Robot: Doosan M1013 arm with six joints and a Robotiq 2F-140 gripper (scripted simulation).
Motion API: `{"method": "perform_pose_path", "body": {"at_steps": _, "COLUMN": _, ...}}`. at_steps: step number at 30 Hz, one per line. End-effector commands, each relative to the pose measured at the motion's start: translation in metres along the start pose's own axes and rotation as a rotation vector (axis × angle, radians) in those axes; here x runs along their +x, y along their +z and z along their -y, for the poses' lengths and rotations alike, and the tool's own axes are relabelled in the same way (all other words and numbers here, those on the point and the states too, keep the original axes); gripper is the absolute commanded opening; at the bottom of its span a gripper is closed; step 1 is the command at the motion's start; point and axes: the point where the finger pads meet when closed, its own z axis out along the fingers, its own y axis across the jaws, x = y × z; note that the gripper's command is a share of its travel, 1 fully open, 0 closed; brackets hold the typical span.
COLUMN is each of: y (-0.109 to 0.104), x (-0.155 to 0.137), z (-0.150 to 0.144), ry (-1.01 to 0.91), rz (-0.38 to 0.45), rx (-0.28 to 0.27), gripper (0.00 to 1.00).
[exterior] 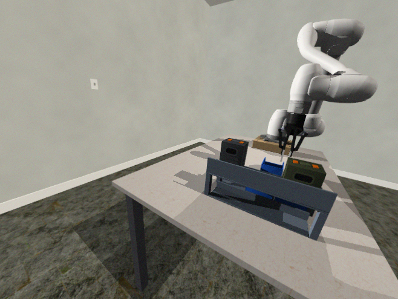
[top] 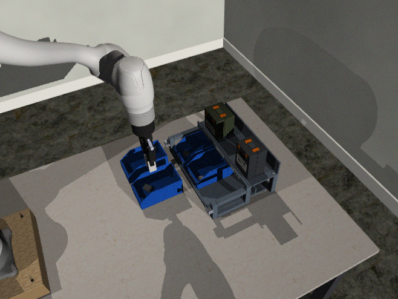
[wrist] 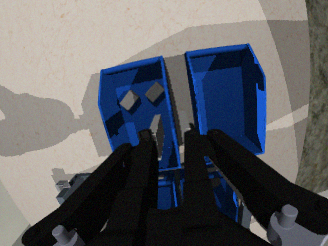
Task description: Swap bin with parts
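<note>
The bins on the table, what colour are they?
Blue bins, clearest in the top view.

Seen from above: two blue open bins side by side on the table [top: 257, 257], nearer one [top: 157, 188] holding a small dark part, farther one [top: 141, 160] under the gripper [top: 151, 160] — fingers set narrow, pointing down at the wall between them. Just beside stood the grey shelf [top: 225, 196] — two more blue bins [top: 202, 159] in it, two dark boxes [top: 234, 138] on its upper board
</note>
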Motion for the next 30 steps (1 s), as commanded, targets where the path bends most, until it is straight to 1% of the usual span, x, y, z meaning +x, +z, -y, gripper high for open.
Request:
{"method": "perform_pose_path", "body": {"at_steps": 1, "y": 0.000, "x": 0.000, "z": 0.000, "ry": 0.000, "rz": 0.000, "rx": 0.000, "gripper": 0.24}}
{"method": "perform_pose_path", "body": {"at_steps": 16, "y": 0.002, "x": 0.000, "z": 0.000, "ry": 0.000, "rz": 0.000, "rx": 0.000, "gripper": 0.24}}
{"method": "perform_pose_path", "body": {"at_steps": 25, "y": 0.008, "x": 0.000, "z": 0.000, "ry": 0.000, "rz": 0.000, "rx": 0.000, "gripper": 0.24}}
{"method": "perform_pose_path", "body": {"at_steps": 30, "y": 0.015, "x": 0.000, "z": 0.000, "ry": 0.000, "rz": 0.000, "rx": 0.000, "gripper": 0.24}}
